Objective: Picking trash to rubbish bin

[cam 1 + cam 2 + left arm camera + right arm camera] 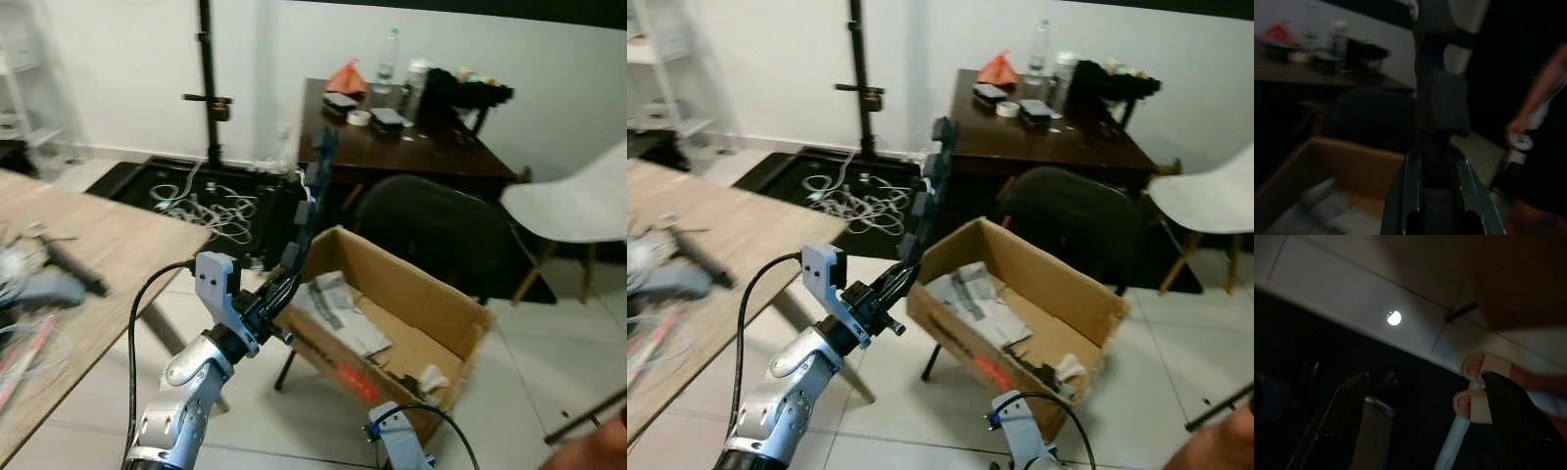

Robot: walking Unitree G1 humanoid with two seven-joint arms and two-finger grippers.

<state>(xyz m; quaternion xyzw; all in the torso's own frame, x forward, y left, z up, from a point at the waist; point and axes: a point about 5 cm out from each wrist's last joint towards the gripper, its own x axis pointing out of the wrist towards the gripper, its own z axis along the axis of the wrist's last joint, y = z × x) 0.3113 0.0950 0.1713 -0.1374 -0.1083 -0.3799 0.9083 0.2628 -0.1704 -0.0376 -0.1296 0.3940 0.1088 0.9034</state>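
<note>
My left gripper [277,305] is raised in front of me, shut on the lower end of a long dark strap-like piece of trash [309,211]. The piece stands up nearly straight and reaches the level of the desk behind. It also runs up the middle of the left wrist view as the dark strap [1442,98]. Just right of the gripper sits an open cardboard box [446,308], tilted, with crumpled paper and scraps [343,313] inside. My right gripper [1425,396] hangs low and open above the tiled floor, its wrist [397,439] at the bottom of the eye view.
A wooden table [108,245] with blurred tools is on my left. Behind the box are a black chair [431,220], a dark desk [392,152] with bottles, a white chair [578,201], a stand pole [208,88] and cables [211,206]. A person's sandalled feet [1481,367] stand near.
</note>
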